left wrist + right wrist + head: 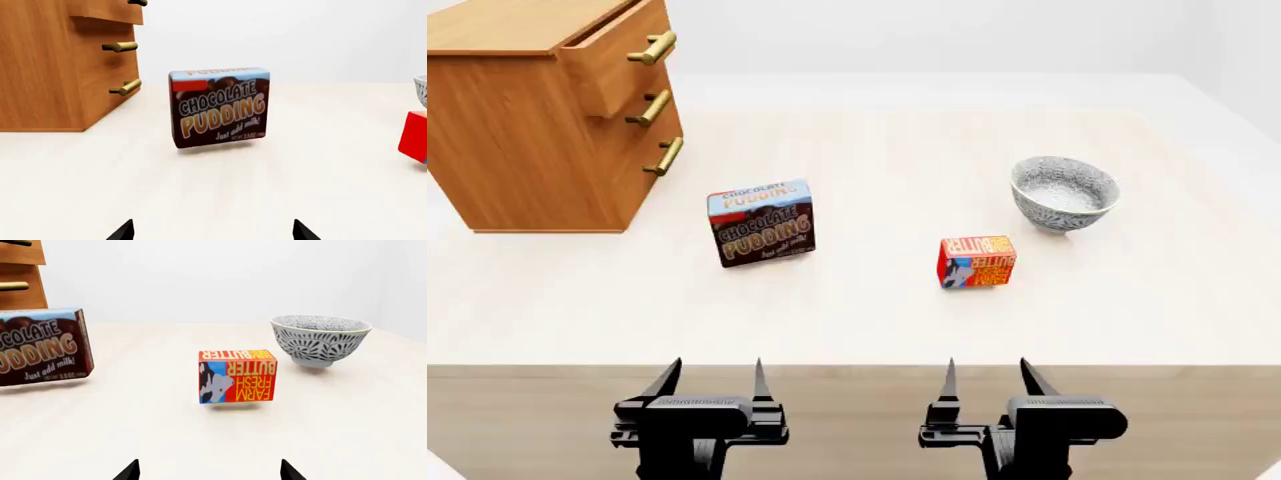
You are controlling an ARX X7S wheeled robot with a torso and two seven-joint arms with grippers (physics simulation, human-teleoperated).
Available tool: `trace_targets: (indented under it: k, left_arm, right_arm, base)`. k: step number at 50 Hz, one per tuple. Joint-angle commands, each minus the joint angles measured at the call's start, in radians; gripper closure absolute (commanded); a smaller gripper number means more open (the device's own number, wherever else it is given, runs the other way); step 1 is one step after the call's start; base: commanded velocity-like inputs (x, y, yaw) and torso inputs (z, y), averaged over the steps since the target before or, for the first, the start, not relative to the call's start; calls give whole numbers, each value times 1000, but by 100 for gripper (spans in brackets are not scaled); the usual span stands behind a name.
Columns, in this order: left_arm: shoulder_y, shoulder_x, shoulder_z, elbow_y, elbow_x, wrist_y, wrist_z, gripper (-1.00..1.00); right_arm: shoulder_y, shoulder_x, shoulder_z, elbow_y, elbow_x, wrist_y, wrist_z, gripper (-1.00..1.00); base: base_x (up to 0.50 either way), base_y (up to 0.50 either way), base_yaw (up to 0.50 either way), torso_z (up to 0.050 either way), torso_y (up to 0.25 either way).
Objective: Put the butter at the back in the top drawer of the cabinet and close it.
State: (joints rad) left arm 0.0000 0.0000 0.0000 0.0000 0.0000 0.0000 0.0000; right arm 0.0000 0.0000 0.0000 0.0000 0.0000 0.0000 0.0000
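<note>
Fingers [757, 382] of the left gripper [710, 378] and right gripper [989, 376] stand spread and empty at the tabletop's [881, 320] near edge. Butter [976, 261] stands right of centre, near the bowl [1064, 193]. Cabinet [521, 130] occupies the far-left corner, top drawer [621, 55] slightly open.

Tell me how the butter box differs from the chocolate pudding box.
The butter box is smaller than the pudding box. The butter box is red and orange with a blue patch; the pudding box is brown and blue. The pudding box stands nearer the cabinet, the butter box nearer the bowl. Both stand upright on the table, untouched.
</note>
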Motion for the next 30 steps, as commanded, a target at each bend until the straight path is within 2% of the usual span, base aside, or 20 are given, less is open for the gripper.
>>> trace_targets:
  k: [1, 13, 28, 30]
  left_arm:
    - [0, -16, 18, 0, -16, 0, -18, -100]
    - [-5, -49, 57, -3, -49, -4, -57, -100]
    - [-10, -73, 87, -4, -70, -15, -80, -100]
    - [-10, -75, 89, -4, -75, -15, -82, -100]
  right_arm:
    - [1, 15, -20, 0, 15, 2, 22, -100]
    - [9, 47, -54, 6, 62, 14, 61, -100]
    - [11, 70, -79, 7, 88, 15, 87, -100]
    - [11, 73, -82, 7, 90, 13, 90, -100]
  base:
    - [0, 0, 0, 0, 0]
    - [0, 7, 0, 0, 0]
    - [0, 487, 0, 0, 0]
    - [0, 111, 0, 0, 0]
